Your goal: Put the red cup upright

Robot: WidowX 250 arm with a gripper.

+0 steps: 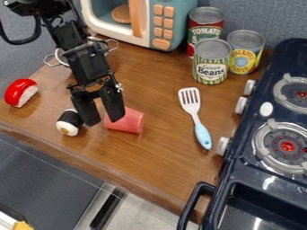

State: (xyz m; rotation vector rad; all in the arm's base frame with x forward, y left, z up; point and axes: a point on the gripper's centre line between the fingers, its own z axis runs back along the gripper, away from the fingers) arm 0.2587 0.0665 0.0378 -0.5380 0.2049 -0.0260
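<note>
The fingers (112, 102) hang spread by the red cup (128, 122) (on its side, alas).

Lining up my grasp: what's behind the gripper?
Behind the gripper, the red cup lies on its side on the counter. One finger covers part of it; that part can't be seen.

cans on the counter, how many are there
3: the red can at the back, right of the microwave in the view; the green can in front of it; and the yellow can to their right, near the stove.
</note>
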